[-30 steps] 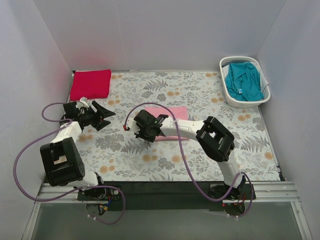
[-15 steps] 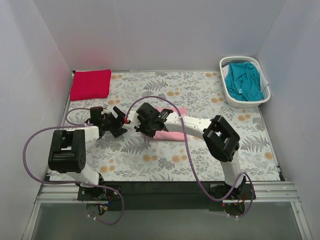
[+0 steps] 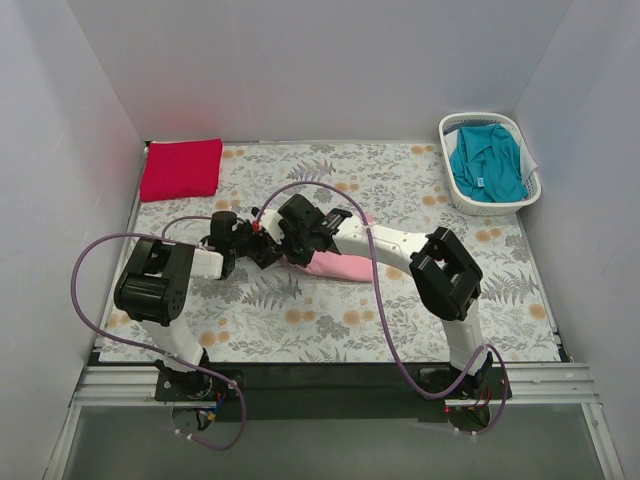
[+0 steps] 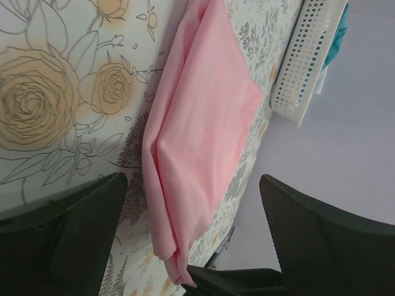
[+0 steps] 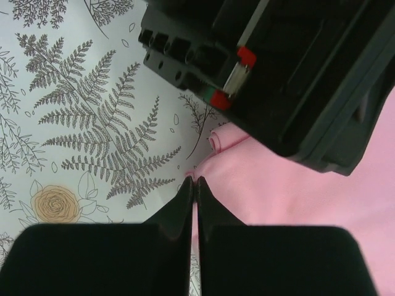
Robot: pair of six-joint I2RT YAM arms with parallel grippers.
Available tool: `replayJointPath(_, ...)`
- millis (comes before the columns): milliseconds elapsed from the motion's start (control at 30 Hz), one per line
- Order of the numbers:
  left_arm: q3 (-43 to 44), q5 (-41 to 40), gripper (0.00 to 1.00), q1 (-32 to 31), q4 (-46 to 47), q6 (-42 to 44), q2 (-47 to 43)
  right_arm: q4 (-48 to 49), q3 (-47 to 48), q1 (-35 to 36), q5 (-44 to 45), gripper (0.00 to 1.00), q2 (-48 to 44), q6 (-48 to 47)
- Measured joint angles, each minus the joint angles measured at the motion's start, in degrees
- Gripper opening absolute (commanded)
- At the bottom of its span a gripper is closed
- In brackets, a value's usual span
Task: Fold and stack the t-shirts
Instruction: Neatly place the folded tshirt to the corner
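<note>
No writing, label, brand mark or number can be read in any view; the arms, shirts, basket and patterned cloth show no legible text.

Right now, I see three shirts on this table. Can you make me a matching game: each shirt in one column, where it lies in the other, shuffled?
Shirts:
1. pink shirt
2. red shirt
3. teal shirt

Places:
A. folded, at the far left corner
B. loose, inside the basket at the far right
C. folded, in the middle

Pairs: 1-C, 2-A, 3-B
</note>
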Motion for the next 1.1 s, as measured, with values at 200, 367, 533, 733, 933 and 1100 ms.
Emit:
replayJointPath(200,1.3,-2.1,0.91,-2.0,0.3,-3.8,1.4,0.1,0.5,-0.9,-0.3,0.01,-0.8,1.4)
replayJointPath(367,3.1,-3.6,0.91,-3.0,-1.0,-5.7,2.3,0.4,0.5,-1.3,-0.3,0.01,-2.1,2.5)
replayJointPath(533,5.7,-3.6,0.89,-3.3,-2.1,-6.0,4.1,1.2,0.5,-1.3,-0.7,0.01,-2.7,3.0)
replayJointPath(733,8.9,-2.8,0.76,-3.4,-1.6,-6.4,7.6,1.5,0.5,-1.3,-1.1,0.01,-2.8,3.3)
replayJointPath(933,11.6,-2.2,0.72,-3.5,-1.7,-6.5,10.1,1.6,0.5,-1.3,-1.3,0.01,-3.3,4.0)
replayJointPath(1100,12.5,-1.8,0.66,-3.5,-1.6,-6.4,11.1,1.7,0.5,-1.3,-2.0,0.01,-3.5,4.4)
